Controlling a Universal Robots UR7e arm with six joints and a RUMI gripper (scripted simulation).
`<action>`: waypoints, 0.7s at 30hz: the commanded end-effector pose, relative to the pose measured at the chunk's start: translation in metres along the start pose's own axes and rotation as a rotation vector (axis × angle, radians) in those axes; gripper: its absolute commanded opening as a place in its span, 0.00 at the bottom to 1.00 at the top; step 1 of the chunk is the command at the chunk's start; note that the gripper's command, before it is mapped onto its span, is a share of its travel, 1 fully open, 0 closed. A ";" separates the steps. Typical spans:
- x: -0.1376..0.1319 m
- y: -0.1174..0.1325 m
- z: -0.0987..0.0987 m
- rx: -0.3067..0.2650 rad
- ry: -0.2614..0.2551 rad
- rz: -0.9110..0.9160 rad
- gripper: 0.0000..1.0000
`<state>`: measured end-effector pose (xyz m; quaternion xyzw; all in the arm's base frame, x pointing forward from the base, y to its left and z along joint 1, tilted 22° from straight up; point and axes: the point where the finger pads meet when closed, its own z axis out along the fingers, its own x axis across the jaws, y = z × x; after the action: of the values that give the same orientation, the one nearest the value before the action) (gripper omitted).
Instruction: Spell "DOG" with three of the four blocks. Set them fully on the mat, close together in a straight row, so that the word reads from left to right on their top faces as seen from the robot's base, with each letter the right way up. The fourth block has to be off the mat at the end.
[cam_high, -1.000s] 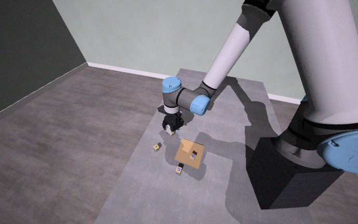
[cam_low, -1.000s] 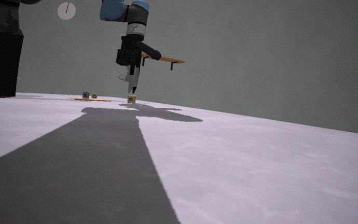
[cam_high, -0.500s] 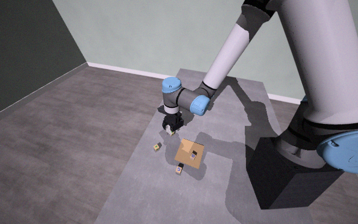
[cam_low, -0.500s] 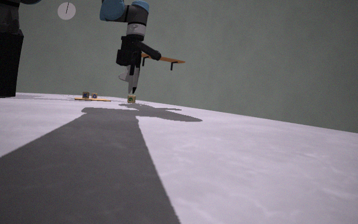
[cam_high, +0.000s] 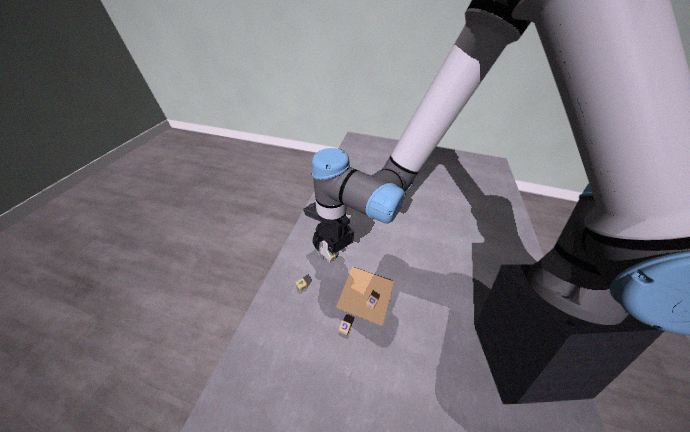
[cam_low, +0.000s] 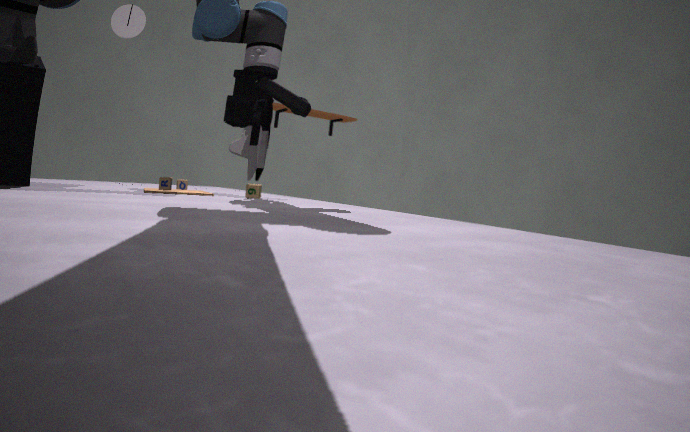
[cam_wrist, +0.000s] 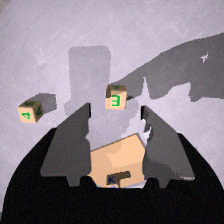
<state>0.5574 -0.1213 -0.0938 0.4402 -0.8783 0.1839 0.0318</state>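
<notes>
A big robot arm (cam_high: 437, 109) (cam_low: 264, 30) reaches over a grey table (cam_high: 315, 376) (cam_low: 458, 315) (cam_wrist: 30, 60). Its jaws (cam_high: 328, 250) (cam_low: 256, 178) are parted and grasping nothing, near a green-marked block (cam_high: 331, 257) (cam_low: 253, 191) (cam_wrist: 116, 98). One block (cam_high: 372, 301) (cam_wrist: 113, 179) sits on the square tan mat (cam_high: 351, 300) (cam_low: 201, 193) (cam_wrist: 117, 155); a blue-lettered block (cam_high: 345, 326) lies just beside it. Another green-marked block (cam_high: 301, 283) (cam_wrist: 30, 111) rests off the mat.

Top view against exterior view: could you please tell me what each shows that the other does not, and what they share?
Only the top view shows the wood-look floor and the white baseboard.

Only the exterior view shows the orange wall shelf on dark brackets and a round white disc with a dark line.

Both show the gripper, the mat and the black pedestal.
</notes>
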 end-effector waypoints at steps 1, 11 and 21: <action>0.000 -0.001 -0.001 0.001 -0.001 0.000 0.37; 0.000 -0.001 0.001 0.001 -0.001 0.000 0.37; 0.000 -0.001 0.013 0.001 -0.001 0.000 0.37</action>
<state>0.5583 -0.1243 -0.1018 0.4402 -0.8783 0.1838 0.0318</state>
